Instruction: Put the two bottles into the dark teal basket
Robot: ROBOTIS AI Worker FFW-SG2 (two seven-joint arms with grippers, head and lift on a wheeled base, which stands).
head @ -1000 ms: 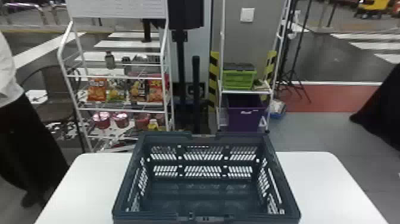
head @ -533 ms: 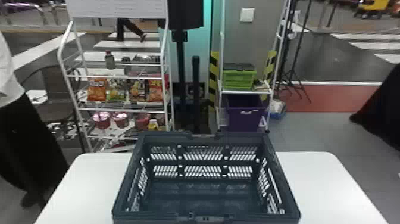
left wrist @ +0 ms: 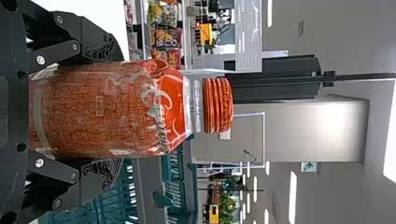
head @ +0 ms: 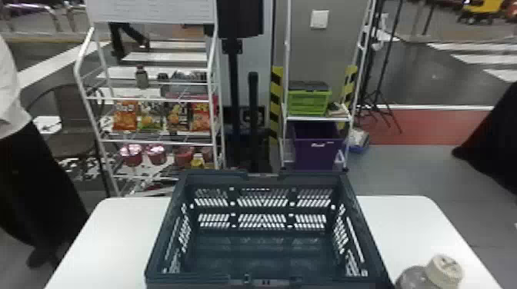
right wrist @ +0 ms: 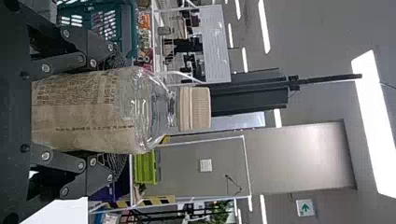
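Head view | clear bottle [head: 436, 272] beside basket rim [head: 364, 223] | fingers [right wrist: 95, 44] hold it and red bottle [left wrist: 105, 107]

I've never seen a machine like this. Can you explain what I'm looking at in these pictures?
It's a robot with two arms. The head view looks forward and down from its head: a dark teal basket sits on a white table. The other two views come from cameras on its wrists, shown turned sideways. In one, the left end effector grips a reddish-orange bottle; in the other, the right end effector grips a clear bottle with a beige cap, also visible at the head view's lower right.
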